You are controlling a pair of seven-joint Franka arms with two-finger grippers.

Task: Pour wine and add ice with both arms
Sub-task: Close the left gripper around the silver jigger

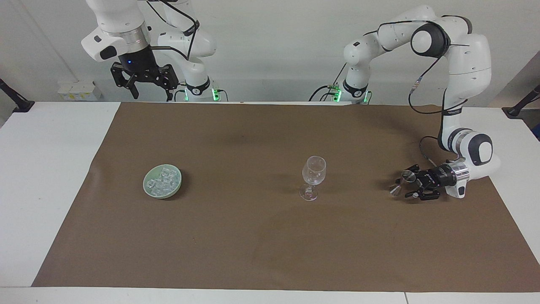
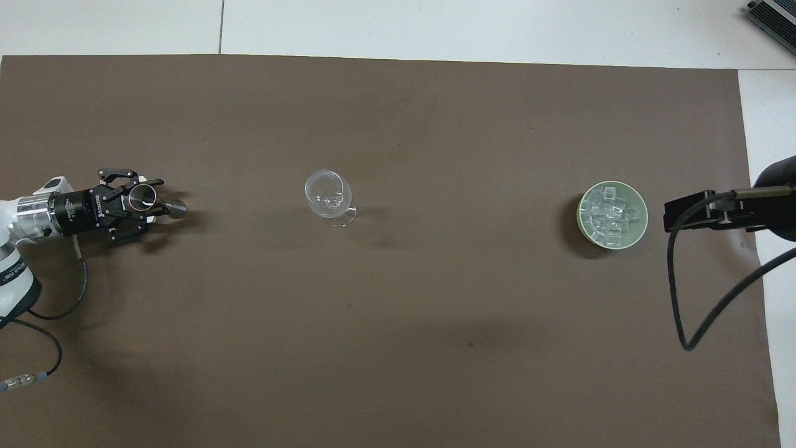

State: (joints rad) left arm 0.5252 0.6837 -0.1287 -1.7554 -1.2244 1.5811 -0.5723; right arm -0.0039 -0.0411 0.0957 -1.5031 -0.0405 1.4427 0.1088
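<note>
A clear stemmed wine glass (image 1: 314, 174) (image 2: 326, 200) stands upright mid-mat. The ice (image 1: 161, 181) (image 2: 610, 213) is heaped in a pale green bowl (image 1: 176, 188) (image 2: 643, 224) toward the right arm's end. A small metal jigger (image 1: 401, 181) (image 2: 144, 199) stands on the mat toward the left arm's end. My left gripper (image 1: 415, 183) (image 2: 144, 204) lies low and level, open, with a finger on either side of the jigger. My right gripper (image 1: 145, 88) hangs open and empty, high over the table edge at the robots' end, and waits.
A brown mat (image 1: 253, 236) (image 2: 398, 348) covers most of the white table (image 1: 38, 177). A black cable and a dark part of the right arm (image 2: 709, 211) show beside the bowl in the overhead view. No bottle is in view.
</note>
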